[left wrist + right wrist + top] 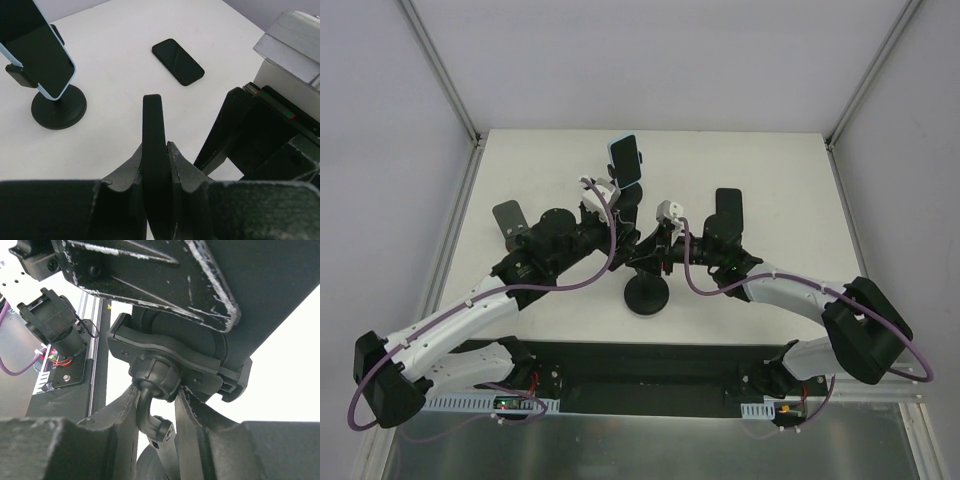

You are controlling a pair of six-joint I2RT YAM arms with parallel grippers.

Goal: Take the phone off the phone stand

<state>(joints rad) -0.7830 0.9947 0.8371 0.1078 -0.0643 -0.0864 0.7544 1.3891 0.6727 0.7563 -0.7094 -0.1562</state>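
Note:
A black phone (152, 120) stands edge-on between my left gripper's (156, 146) fingers, which are shut on it. In the top view the phone (630, 197) is at the table's middle, above the black phone stand's round base (647, 296), with my left gripper (618, 215) at it. My right gripper (157, 396) is closed round the stand's neck (145, 412), just under the ball joint and cradle (165, 352). It sits beside the stand in the top view (648, 252). The cradle still clasps the phone's lower end.
A second stand holds a blue-cased phone (625, 158) at the back, also in the left wrist view (37, 55). A black phone lies flat on the table at the right; the one at the left is propped on a stand. Side walls frame the table.

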